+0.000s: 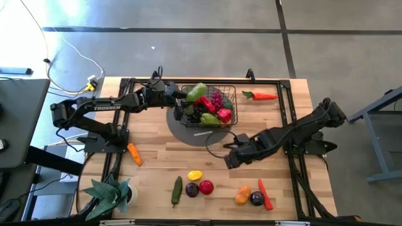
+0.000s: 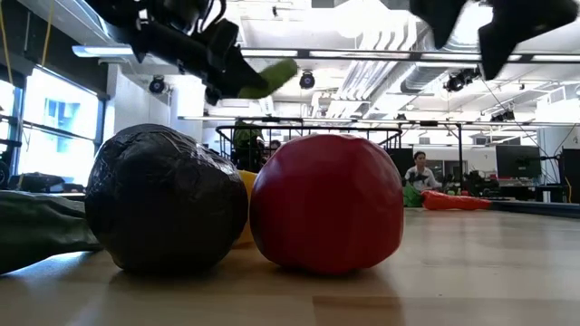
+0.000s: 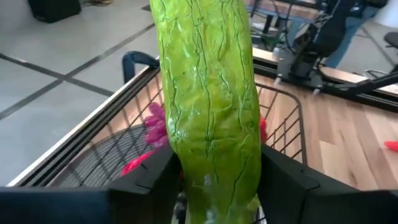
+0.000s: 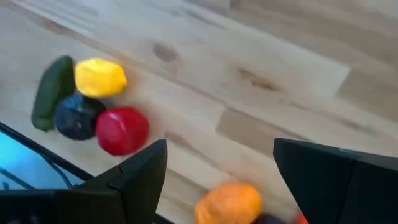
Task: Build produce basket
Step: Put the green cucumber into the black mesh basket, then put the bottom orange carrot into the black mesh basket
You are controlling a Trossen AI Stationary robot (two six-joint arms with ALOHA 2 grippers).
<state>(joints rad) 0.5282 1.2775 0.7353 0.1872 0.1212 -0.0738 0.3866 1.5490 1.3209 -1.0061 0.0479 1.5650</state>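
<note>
The black wire basket (image 1: 233, 100) stands on a round grey mat at the table's far middle. It holds red, green, pink and dark produce. My left gripper (image 1: 187, 95) is over the basket's left rim, part open around a light green cucumber (image 1: 196, 91), which also shows in the left wrist view (image 3: 208, 93) and the low view (image 2: 269, 77). My right gripper (image 1: 233, 157) hangs open and empty above the table, near side of the basket. Its fingers (image 4: 146, 168) stand apart over bare wood. More produce lies loose along the near edge. My left gripper holds the cucumber's lower end (image 3: 214, 186) between its two fingers (image 3: 152, 180). The fingers come from the table's left. The cucumber sticks out ahead of them along their line. It is lifted clear, above the basket's wire wall (image 3: 287, 124).
A green cucumber (image 1: 176, 190), yellow pepper (image 1: 195, 176), dark plum (image 1: 192, 189) and red apple (image 1: 206, 187) lie near the front. An orange fruit (image 1: 243, 195), dark plum (image 1: 256, 198) and red chili (image 1: 265, 193) lie at front right. A carrot (image 1: 134, 153), potted plant (image 1: 110, 194) and far red pepper (image 1: 262, 96) lie elsewhere.
</note>
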